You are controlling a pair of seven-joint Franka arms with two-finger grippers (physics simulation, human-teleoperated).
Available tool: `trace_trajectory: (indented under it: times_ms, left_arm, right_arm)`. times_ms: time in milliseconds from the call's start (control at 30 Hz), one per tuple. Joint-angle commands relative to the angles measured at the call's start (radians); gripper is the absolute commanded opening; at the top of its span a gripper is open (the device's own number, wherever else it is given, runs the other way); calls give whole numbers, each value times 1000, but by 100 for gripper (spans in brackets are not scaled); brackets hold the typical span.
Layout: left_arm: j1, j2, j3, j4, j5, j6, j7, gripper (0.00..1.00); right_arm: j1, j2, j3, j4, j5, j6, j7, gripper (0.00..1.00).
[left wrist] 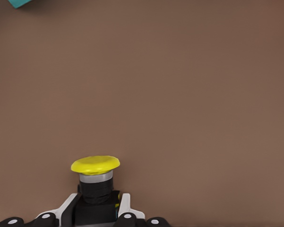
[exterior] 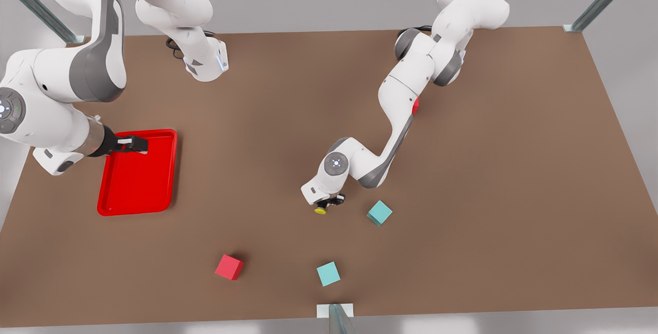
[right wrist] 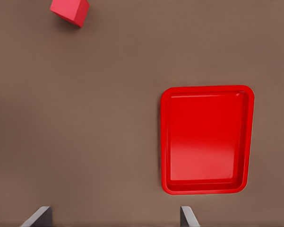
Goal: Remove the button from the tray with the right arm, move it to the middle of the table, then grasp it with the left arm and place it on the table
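The button has a yellow cap on a black body. My left gripper is shut on that black body near the middle of the table, low over the surface. In the left wrist view the left gripper clamps the body from both sides. I cannot tell whether the button touches the table. The red tray lies at the front view's left with nothing in it. My right gripper hovers over its far edge, open. The right wrist view looks down on the tray from above, with the right gripper spread wide.
A red cube and a teal cube sit near the front edge. Another teal cube lies just to the right of the left gripper. A small red object peeks out behind the left arm. The red cube also shows in the right wrist view.
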Motion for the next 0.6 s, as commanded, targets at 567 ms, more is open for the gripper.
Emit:
trace_trajectory:
  times_ms: [567]
  left_arm:
    - [-1,-8,9,1,2,-40,-53,52]
  right_arm:
    - [0,-1,0,1,2,-2,-2,100]
